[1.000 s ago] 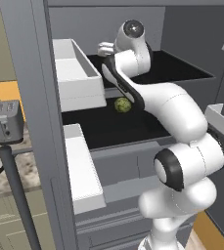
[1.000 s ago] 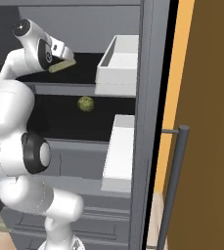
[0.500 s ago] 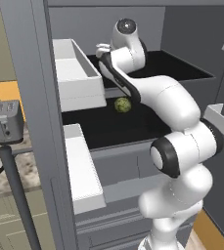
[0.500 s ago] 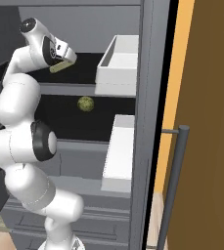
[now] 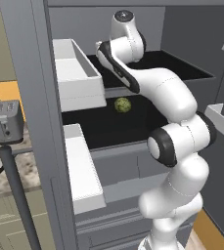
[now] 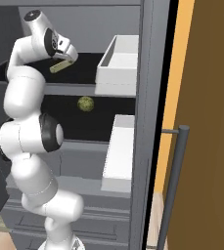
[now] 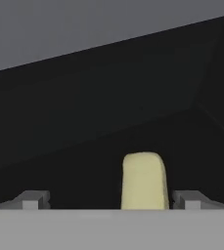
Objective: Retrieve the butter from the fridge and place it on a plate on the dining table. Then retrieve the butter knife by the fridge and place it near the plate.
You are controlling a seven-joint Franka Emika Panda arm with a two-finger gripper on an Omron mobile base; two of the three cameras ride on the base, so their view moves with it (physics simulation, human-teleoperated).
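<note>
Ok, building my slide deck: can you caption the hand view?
Open gripper lined up on the butter, which lies between its fingertips on the fridge's dark shelf.

Butter [image 7: 143, 181] on upper fridge shelf [image 6: 84, 73], between end effector [image 7: 111, 199] fingers, ball [image 6: 85, 103] on shelf below

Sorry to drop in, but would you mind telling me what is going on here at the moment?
The robot arm is reaching into the open fridge for the butter, which lies on the upper dark shelf. The gripper is open, with the stick between its fingers, not yet gripped. A round green item sits on the shelf below.
</note>
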